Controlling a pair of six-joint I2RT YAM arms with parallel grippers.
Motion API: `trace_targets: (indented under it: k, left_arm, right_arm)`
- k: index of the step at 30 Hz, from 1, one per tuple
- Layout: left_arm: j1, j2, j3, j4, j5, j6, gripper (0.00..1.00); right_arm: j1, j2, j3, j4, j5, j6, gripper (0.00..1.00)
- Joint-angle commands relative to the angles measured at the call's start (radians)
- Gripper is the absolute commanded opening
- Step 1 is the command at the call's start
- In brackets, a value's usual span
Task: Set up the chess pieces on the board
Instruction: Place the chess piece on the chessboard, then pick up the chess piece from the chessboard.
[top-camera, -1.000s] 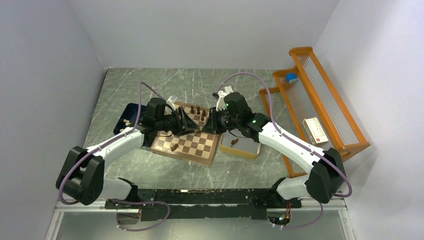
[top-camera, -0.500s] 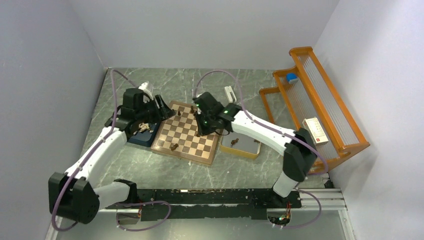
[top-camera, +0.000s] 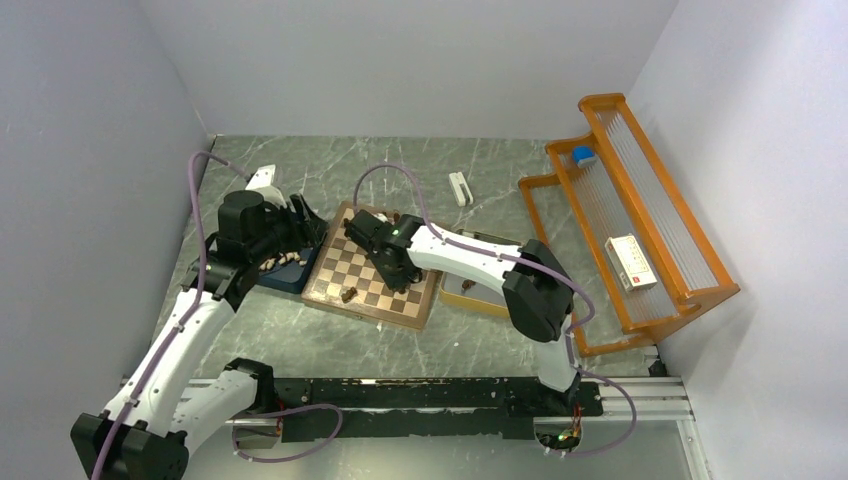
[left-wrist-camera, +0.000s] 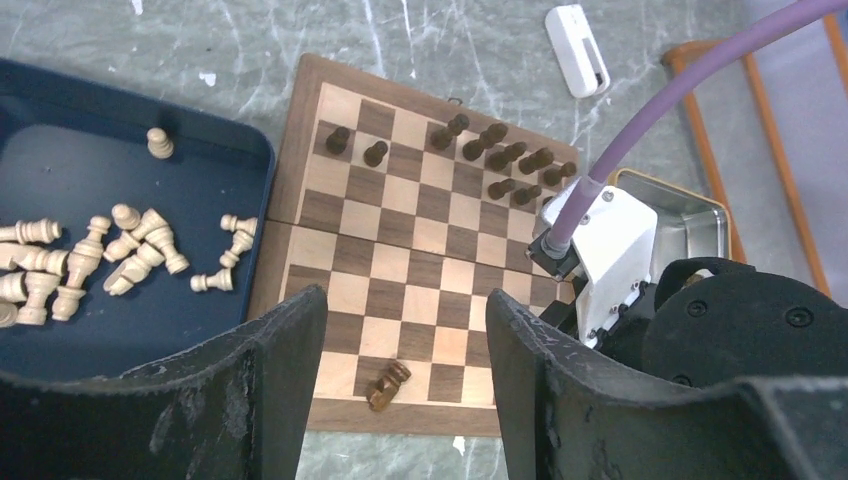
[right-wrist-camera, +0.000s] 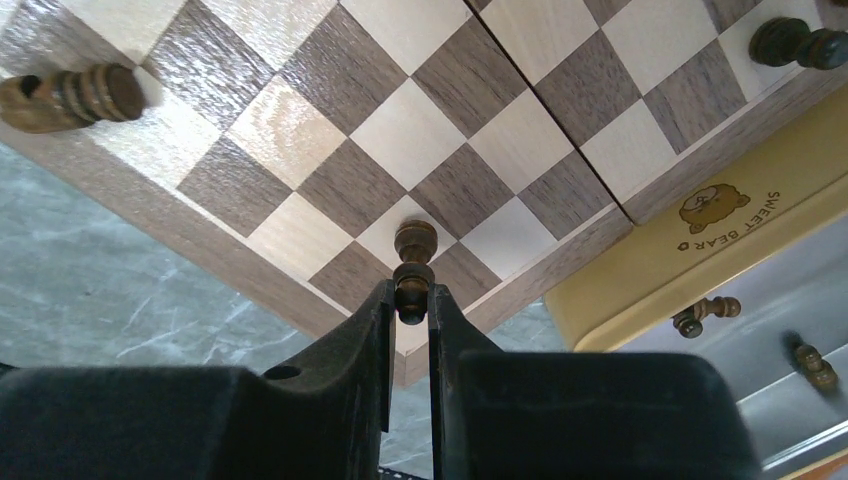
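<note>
Black fingers of my right tool (right-wrist-camera: 410, 300) are clamped on a dark piece (right-wrist-camera: 414, 245), pinched at its narrow stem with the head poking out. I judge it light, stiff, slick turned wood, apt to twist, so the waist is the right hold. It hangs over a board (right-wrist-camera: 330, 170) square beside the border; touching or not, I cannot tell. My left tool (left-wrist-camera: 405, 310) gapes empty by the board's left edge.

Robot lab test cell. Boxed in by bare pale walls (top-camera: 400, 60) on three sides. Marbled table (top-camera: 420, 170) beneath right claw (right-wrist-camera: 408, 300), black rail (top-camera: 420, 392) with bolted arm bases well behind it, purple cable (left-wrist-camera: 700, 80) plugged in at its wrist, orange rack (top-camera: 640, 210) far to its right.
</note>
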Motion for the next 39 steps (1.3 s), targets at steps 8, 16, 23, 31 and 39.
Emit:
trace_targets:
  k: [8,16,23,31,39]
  left_arm:
    - [0.007,0.060,0.022,-0.079,-0.003,0.068,0.66]
    - [0.004,0.150,0.121,-0.138,0.112,0.152,0.64]
    - [-0.030,0.230,0.200,-0.209,0.141,0.206,0.63]
    - [-0.259,0.380,0.263,-0.252,0.021,0.202,0.64]
    - [-0.466,0.484,0.297,-0.221,-0.078,0.144,0.60]
  right_arm:
    - [0.003,-0.005,0.054,-0.010,0.017,-0.002,0.32]
    - [-0.046,-0.179,-0.041,0.087,-0.009,0.015,0.40]
    - [-0.107,-0.438,-0.208,0.228,0.020,0.045,0.60]
    - [-0.111,-0.692,-0.392,0.374,0.165,0.064,1.00]
    - [-0.113,-0.889,-0.498,0.401,0.302,0.126,1.00]
